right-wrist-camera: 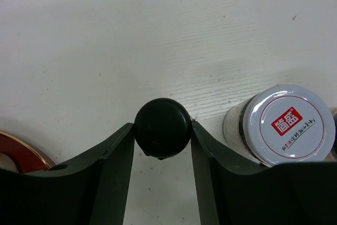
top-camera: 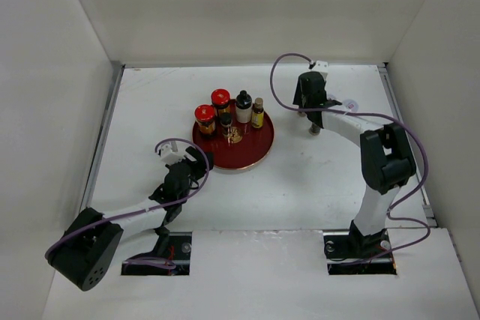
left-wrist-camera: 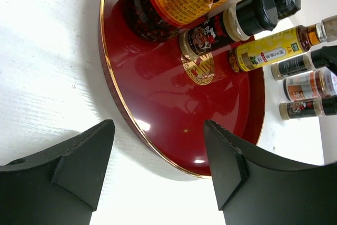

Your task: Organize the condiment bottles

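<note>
**Two robot arms at a white surface (top-camera: 315,185) bearing a round red tray (top-camera: 251,157) and condiment bottles (top-camera: 258,113).**

The tray lies left of centre. The left hand (left-wrist-camera: 158,135) sits low at the tray's near-left rim, fingers parted, grasping nothing. The right hand (right-wrist-camera: 162,126), well to the right of the tray, is clenched on the black-capped bottle (right-wrist-camera: 162,133), which stands on the surface. A white-lidded jar (right-wrist-camera: 289,122) stands just beside that hand's outer finger. Five bottles stand upright on the tray's far half: two red-capped jars (top-camera: 205,118) (top-camera: 220,100), a white-bodied bottle (top-camera: 244,108), a yellow-labelled bottle (left-wrist-camera: 266,52) and, in front, a small dark bottle (top-camera: 226,121).
</note>
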